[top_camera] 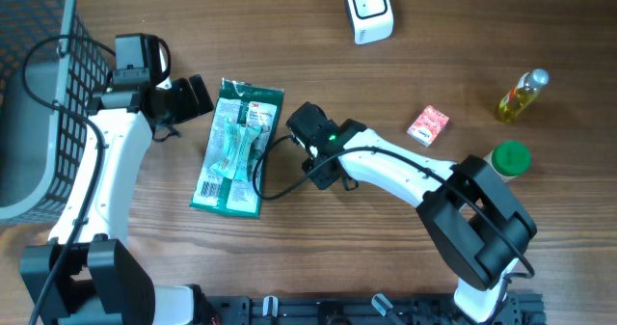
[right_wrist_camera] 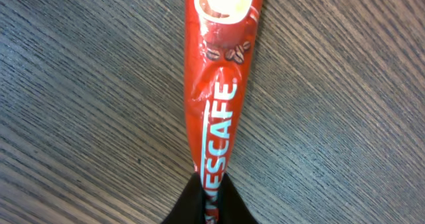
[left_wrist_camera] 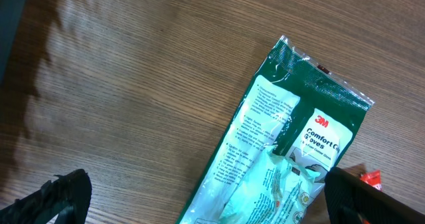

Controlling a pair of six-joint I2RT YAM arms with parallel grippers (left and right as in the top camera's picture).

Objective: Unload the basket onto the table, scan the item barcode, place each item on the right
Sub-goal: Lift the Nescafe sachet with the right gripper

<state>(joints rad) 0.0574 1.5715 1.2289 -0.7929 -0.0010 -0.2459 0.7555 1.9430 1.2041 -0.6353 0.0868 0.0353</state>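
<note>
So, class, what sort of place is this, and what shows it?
Probably a mock shop checkout: a white scanner-like device, a grey mesh basket and a packaged Nescafe sachet.

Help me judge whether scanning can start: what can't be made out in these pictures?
- Nescafe sachet: no barcode shows in the right wrist view; overhead, the right gripper hides it.
- Glove packet: overhead, its print is too small to read; left wrist view cuts off its lower end.
- Basket: cut off by the overhead's left edge.

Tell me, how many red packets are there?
2. A small red packet lies loose on the table; a red Nescafe stick is pinched in the right gripper. The basket may hide more.
</note>
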